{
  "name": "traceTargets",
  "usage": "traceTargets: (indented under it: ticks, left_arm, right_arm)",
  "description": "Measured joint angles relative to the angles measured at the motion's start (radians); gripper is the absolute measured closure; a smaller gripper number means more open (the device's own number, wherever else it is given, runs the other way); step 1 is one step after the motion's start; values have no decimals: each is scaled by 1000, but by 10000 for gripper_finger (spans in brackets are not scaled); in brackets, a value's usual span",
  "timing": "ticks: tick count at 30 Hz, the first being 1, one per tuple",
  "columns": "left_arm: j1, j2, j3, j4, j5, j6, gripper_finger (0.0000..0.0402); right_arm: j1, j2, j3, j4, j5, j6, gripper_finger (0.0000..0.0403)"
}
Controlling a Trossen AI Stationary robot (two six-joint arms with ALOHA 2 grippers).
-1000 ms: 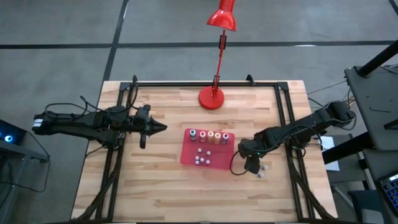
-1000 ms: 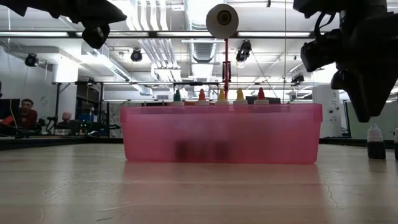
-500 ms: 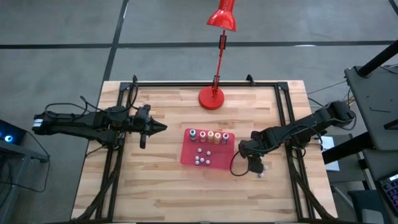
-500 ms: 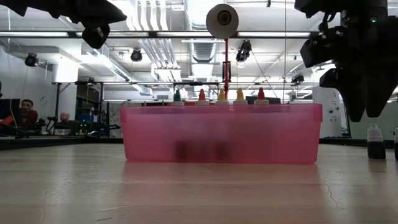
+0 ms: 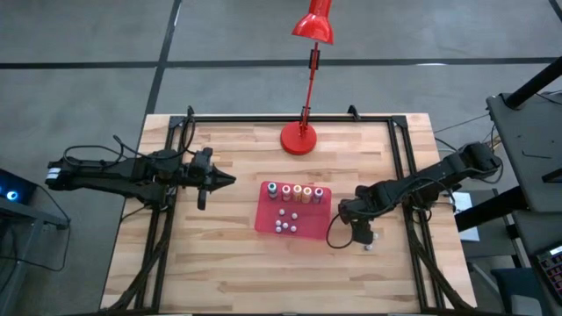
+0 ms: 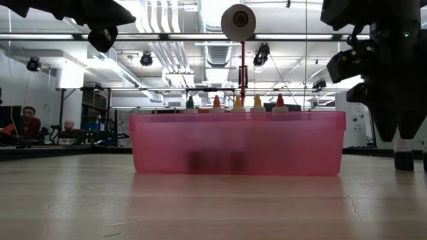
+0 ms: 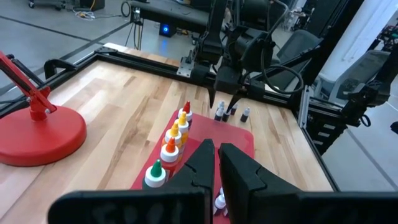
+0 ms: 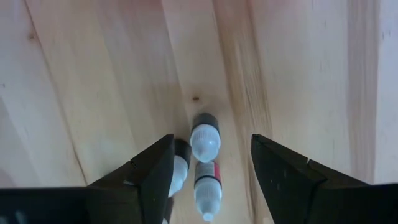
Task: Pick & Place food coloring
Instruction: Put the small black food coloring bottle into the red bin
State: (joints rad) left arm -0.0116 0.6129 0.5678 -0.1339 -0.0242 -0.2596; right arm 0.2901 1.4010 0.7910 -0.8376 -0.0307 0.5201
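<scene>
A red tray (image 5: 309,226) lies mid-table. A row of food coloring bottles (image 5: 295,192) with coloured caps (image 6: 236,101) stands along its far side. Right of the tray, several more small bottles (image 8: 205,138) stand on the wood (image 7: 231,112). My right gripper (image 8: 211,165) points down over them, open, its fingers either side of the cluster. In the low view its fingertips reach the top of one bottle (image 6: 402,159). Whether they touch a bottle I cannot tell. My left gripper (image 5: 230,180) hovers shut, left of the tray.
Several small white-capped bottles stand in the tray's near part. A red desk lamp (image 5: 299,139) stands at the far edge. Black frame rails (image 5: 399,158) run along the table's sides. People sit in the room behind (image 6: 27,121).
My right gripper has sunk toward the bottles right of the tray and rolled about its own axis, staying open. Its fingertips now stand at the level of a bottle's top. The bottles have kept their places.
</scene>
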Motion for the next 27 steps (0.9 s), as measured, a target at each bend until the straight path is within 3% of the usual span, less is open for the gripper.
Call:
traceTargets:
  ticks: [14, 27]
  left_arm:
    - [0, 0, 0, -3, 0, 3, 402]
    - [0, 0, 0, -3, 0, 0, 402]
  right_arm:
    - [0, 1, -27, 25, -4, 2, 201]
    - [0, 1, -48, 36, -48, 3, 273]
